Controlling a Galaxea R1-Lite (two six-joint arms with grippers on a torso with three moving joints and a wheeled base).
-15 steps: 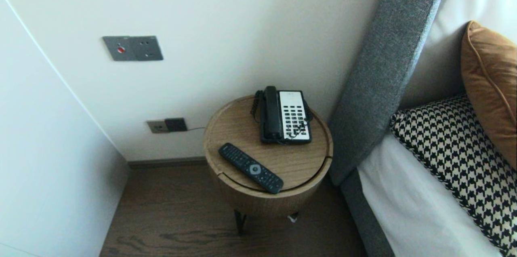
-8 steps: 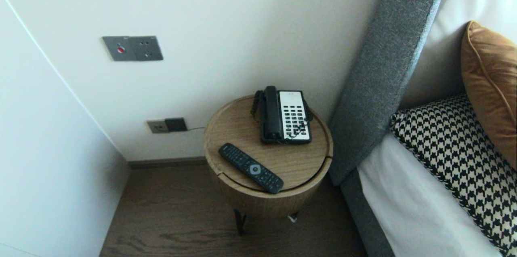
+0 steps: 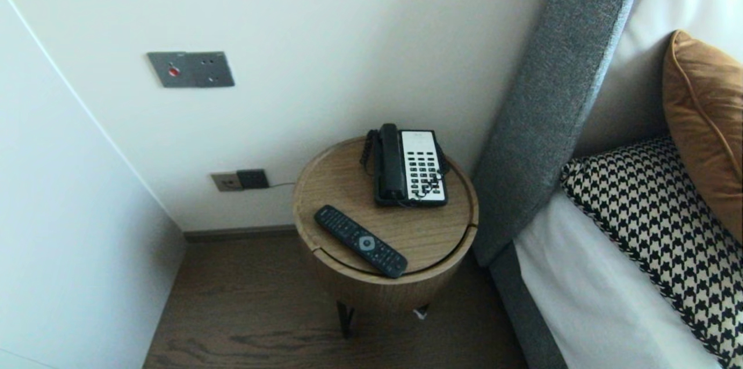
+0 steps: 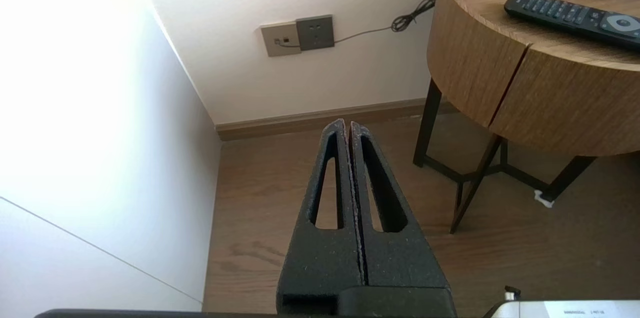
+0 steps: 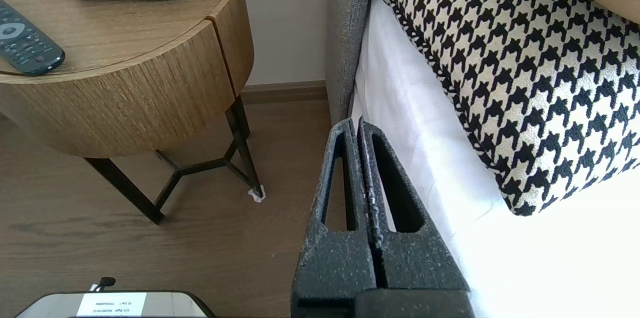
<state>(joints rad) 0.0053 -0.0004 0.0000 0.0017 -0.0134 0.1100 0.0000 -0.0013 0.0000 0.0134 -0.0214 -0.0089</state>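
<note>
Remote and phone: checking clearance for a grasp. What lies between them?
Nothing: the head view shows only bare tabletop between the remote and the phone.

Round light-wood surface (image 3: 342, 183) with a low raised rim, on thin black metal legs, standing on dark brown wooden floor (image 3: 244, 311) just beside a white-sheeted bed (image 3: 586, 299). Carries 2 things, near each other but apart: slim black remote control (image 3: 360, 241) lying flat and slantwise by the front edge, and black corded telephone (image 3: 409, 167) with white keypad toward the back, handset in its cradle. On the bed, 1 black-and-white houndstooth cushion (image 3: 656, 224), with 1 tan-brown cushion (image 3: 705, 119) propped behind it.
</note>
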